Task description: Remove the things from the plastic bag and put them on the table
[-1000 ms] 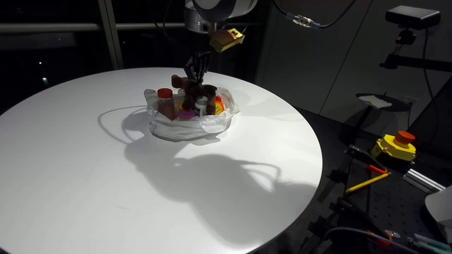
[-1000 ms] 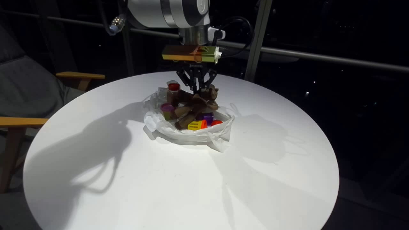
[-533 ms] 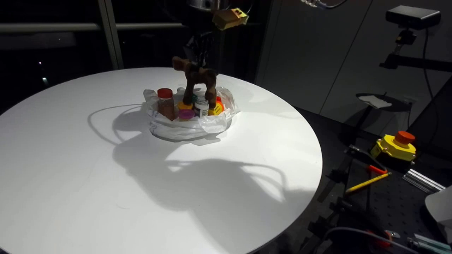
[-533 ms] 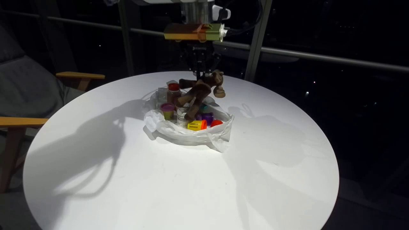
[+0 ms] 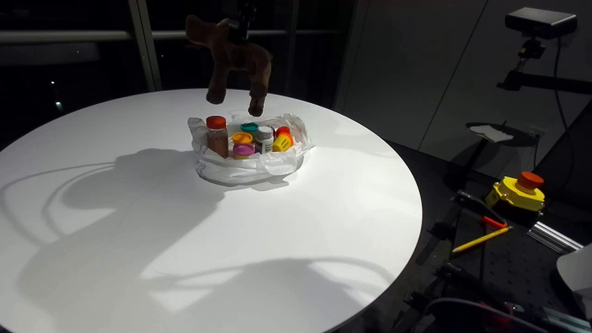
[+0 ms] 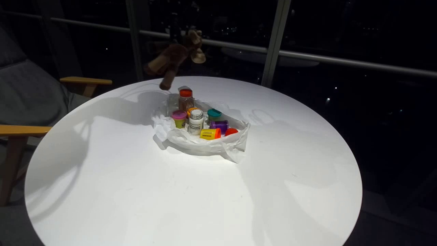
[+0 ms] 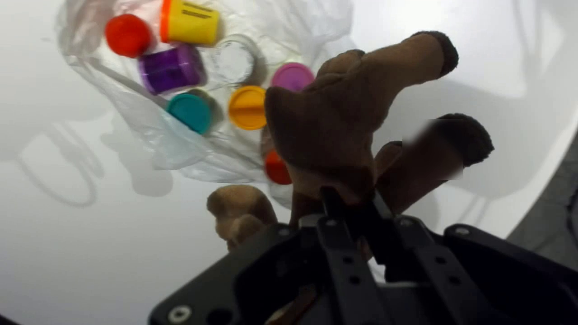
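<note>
Brown toy (image 5: 233, 58) is hanging above the bag (image 5: 231, 171), toward its left, in both exterior views | our gripper (image 7: 355, 199) is pinching its body | we're judging it best to swing clear of the jars (image 5: 264, 140), lower feet first onto the table (image 5: 92, 134) at left, then release

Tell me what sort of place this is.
Probably a robotics lab: an exterior view shows an emergency-stop button and a bracket-mounted camera. A wooden-armed chair hints that it may share an office or lounge.
</note>
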`<action>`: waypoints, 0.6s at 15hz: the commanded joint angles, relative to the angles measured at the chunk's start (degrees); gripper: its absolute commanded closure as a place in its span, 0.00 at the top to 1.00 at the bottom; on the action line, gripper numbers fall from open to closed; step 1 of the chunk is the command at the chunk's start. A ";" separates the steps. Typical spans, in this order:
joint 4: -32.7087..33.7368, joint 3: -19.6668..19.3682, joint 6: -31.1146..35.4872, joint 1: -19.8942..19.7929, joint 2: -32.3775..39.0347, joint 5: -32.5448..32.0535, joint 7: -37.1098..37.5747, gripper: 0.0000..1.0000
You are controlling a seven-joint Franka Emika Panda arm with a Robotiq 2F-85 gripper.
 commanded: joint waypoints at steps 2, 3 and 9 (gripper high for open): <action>-6.45 4.98 -5.63 1.80 -4.96 7.88 -7.98 0.09; -7.73 5.39 -5.20 3.05 -3.97 7.57 -7.72 0.09; -15.32 7.88 0.23 7.86 1.47 7.18 -7.26 0.09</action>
